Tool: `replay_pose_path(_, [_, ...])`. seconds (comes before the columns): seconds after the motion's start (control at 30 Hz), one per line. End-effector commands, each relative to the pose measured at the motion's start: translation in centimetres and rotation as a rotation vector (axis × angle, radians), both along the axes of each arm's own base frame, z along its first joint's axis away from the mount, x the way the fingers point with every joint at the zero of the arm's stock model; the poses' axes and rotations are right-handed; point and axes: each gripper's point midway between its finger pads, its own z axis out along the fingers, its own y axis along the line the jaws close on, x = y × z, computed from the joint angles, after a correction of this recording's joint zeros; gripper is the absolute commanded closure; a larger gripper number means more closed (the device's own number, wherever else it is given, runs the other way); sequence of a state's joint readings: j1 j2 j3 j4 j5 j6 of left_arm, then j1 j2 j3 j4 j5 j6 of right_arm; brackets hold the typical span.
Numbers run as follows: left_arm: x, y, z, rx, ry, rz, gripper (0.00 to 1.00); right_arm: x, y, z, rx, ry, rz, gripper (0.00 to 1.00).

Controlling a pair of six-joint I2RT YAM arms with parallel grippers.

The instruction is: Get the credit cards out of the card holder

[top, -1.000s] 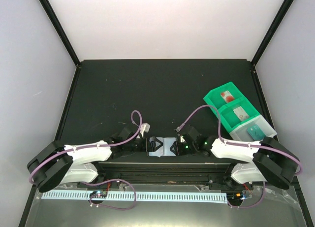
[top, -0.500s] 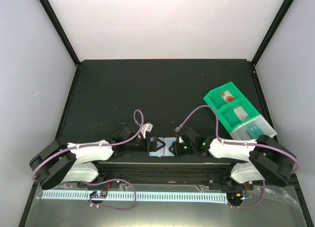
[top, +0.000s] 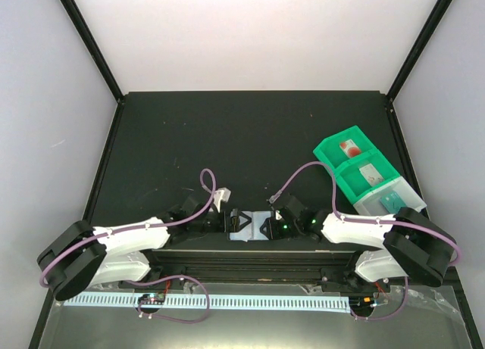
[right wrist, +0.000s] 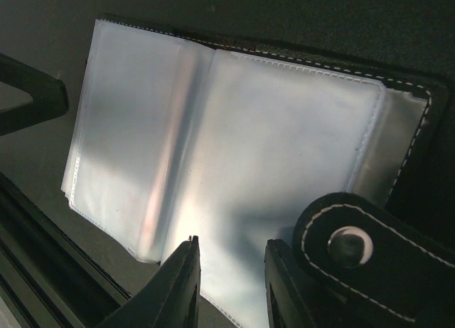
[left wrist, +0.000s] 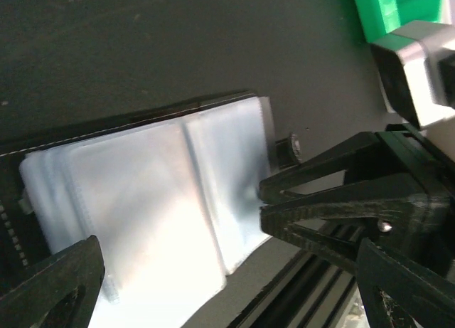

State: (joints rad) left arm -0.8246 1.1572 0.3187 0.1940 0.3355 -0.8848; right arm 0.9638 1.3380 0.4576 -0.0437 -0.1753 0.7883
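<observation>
The card holder (top: 251, 229) lies open at the table's near edge, its pale clear sleeves (right wrist: 234, 150) facing up; no card shows in them. Its snap tab (right wrist: 350, 247) lies by my right fingers. My left gripper (top: 234, 222) is wide open over the holder's left half (left wrist: 135, 200). My right gripper (top: 266, 227) is over the right half with its jaws a narrow gap apart, tips (right wrist: 179, 285) against the sleeve. Three credit cards lie in the green tray: a red-marked one (top: 349, 147), a pale one (top: 370, 175) and a teal one (top: 393, 203).
The green compartment tray (top: 327, 149) stands at the right edge of the black table; its corner shows in the left wrist view (left wrist: 398, 8). The table's front rail (top: 250, 255) runs just below the holder. Purple cables loop above both wrists.
My left gripper has barely moved. My right arm has shifted slightly left and then stayed put.
</observation>
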Motion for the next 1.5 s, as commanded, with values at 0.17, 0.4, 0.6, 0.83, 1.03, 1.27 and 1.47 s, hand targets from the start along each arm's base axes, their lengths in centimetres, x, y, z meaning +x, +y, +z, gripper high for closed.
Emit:
replay_pose_path(0.17, [0.7,0.5,-1.0,0.063,-0.005,0.023,0.01,0.1,-0.1,-0.2,-0.008,-0.015,-0.008,0.72])
replay_pose_path(0.4, [0.6,-0.6,-0.9,0.026,0.014,-0.009,0.02,0.1,-0.1,-0.3,-0.008,-0.015,-0.009,0.72])
replay_pose_path(0.6, [0.4,-1.3,0.2,-0.028,0.008,-0.034,0.07,0.1,0.0,-0.6,-0.011,-0.009,-0.007,0.72])
replay_pose_path(0.83, [0.3,-1.2,0.8,-0.036,0.002,-0.030,0.12,0.0,0.1,-0.6,-0.004,-0.005,-0.001,0.72])
replay_pose_path(1.03, [0.6,0.0,0.8,0.004,-0.018,0.021,0.11,0.0,-0.1,-0.7,-0.009,-0.006,-0.004,0.72])
replay_pose_path(1.27, [0.6,0.2,1.7,-0.030,-0.033,0.036,0.10,0.0,0.0,-0.6,-0.005,-0.009,-0.004,0.72])
replay_pose_path(1.47, [0.5,-0.1,0.5,-0.014,-0.007,0.028,0.08,0.0,0.1,-0.6,-0.005,-0.006,-0.002,0.72])
